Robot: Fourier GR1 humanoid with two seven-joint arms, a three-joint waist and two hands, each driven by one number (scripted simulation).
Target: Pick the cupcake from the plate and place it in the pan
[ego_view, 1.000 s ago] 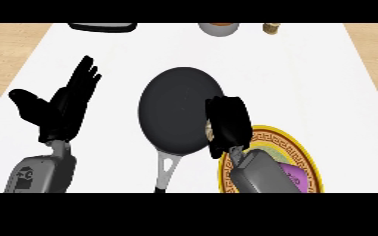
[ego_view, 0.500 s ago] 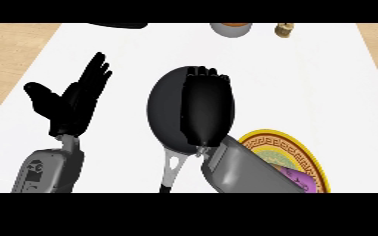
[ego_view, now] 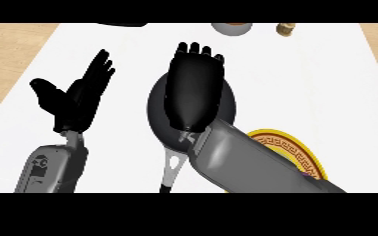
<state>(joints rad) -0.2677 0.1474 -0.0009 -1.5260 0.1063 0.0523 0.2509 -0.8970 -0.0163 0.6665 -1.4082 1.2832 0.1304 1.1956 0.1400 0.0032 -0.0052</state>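
head view | right hand (ego_view: 193, 87) over the pan (ego_view: 159, 111), fingers curled down, palm down | cupcake hidden, perhaps under that hand, cannot tell | plate (ego_view: 299, 152) just right of pan, behind forearm | left hand (ego_view: 77, 97) spread, resting at tabletop (ego_view: 310, 80) left

One head view looks steeply down at the counter (ego_view: 310, 80), forearms entering from six o'clock, close in
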